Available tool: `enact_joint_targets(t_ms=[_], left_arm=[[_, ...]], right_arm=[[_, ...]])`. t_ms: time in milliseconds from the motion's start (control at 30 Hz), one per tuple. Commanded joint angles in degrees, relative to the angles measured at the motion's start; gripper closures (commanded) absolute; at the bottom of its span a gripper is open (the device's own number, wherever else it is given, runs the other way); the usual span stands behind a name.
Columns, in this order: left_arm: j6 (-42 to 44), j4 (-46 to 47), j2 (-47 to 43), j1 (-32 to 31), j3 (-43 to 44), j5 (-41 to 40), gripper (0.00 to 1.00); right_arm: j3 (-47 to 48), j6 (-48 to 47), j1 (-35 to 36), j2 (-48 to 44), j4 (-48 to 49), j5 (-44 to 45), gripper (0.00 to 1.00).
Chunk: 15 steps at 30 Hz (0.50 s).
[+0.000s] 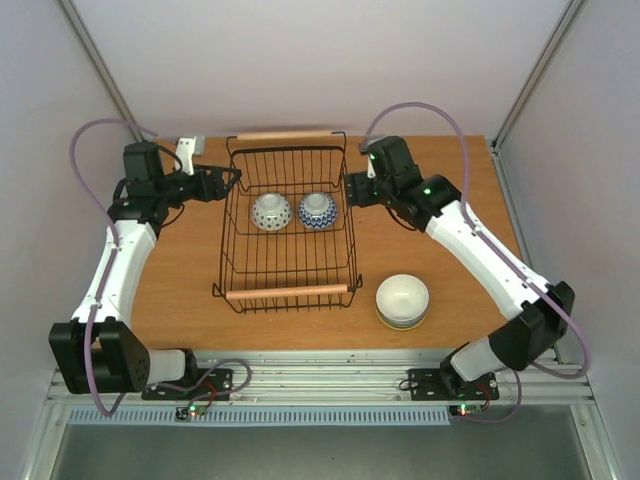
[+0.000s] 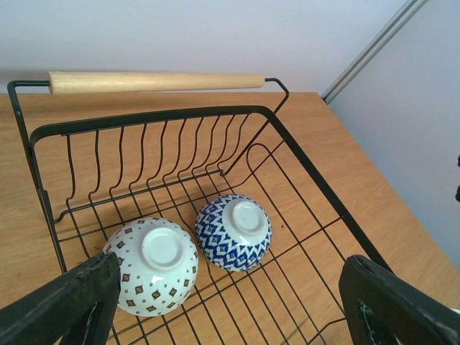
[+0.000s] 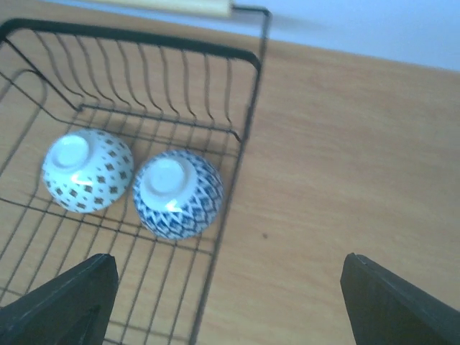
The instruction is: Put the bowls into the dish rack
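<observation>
Dish rack holds 2 upside-down bowls; left hand and right hand both spread, empty.

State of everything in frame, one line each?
dish rack: upright on the table, two bowls inside.
white dotted bowl: upside down in the rack.
blue diamond bowl: upside down in the rack, beside the white one.
stacked bowls: upright on the table, outside the rack.
left gripper: open, empty.
right gripper: open, empty.
</observation>
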Motion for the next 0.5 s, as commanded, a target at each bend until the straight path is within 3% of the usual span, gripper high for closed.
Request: enact_joint_targets(t_ms=[0, 167, 467], left_arm=[[-0.7, 0.8, 0.7, 0.0, 0.1, 0.2, 0.16], [-1.0, 0.8, 1.5, -0.1, 0.2, 1.2, 0.16], [-1.2, 0.5, 2.9, -0.2, 0.4, 1.6, 0.16]], right_arm=[[-6.5, 9.5, -3.1, -6.4, -4.2, 2.3, 0.19], [-16.2, 16.9, -6.4, -15.9, -8.6, 3.3, 0.57], [-28.1, 28.6, -6.6, -28.9, -19.6, 4.1, 0.67]])
